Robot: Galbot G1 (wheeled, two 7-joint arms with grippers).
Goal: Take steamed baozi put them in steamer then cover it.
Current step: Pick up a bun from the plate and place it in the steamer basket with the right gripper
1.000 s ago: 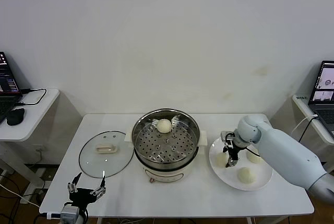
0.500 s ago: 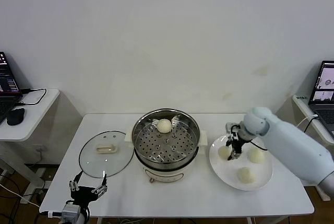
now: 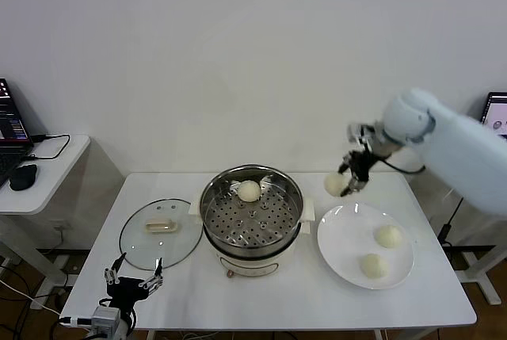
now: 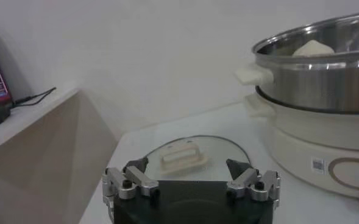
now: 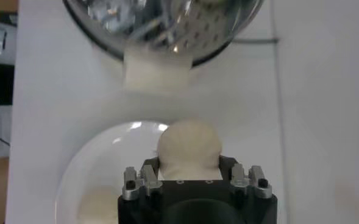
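Cream-white dough fills the right gripper, which pinches one steamed baozi between its fingers and holds it in the air. Below the gripper and a little toward the robot lies the white plate, with two more buns on it: one on the plate's right side, the other nearer the robot. In the right wrist view the held bun bulges out from between the gripper's fingers, with the plate's rim under it and the steamer's handle beyond.

To the left of the right gripper and lower stands the steamer, its steel pot open and a fourth bun resting on the far side of the perforated tray. Farther left, on the other side of the pot, the cover lies flat on the table with its handle up.

The left gripper hangs low at the table's near left edge, its fingers spread apart and holding nothing. Just beyond it lies the glass cover, and off to its right rises the steamer on its pale base.
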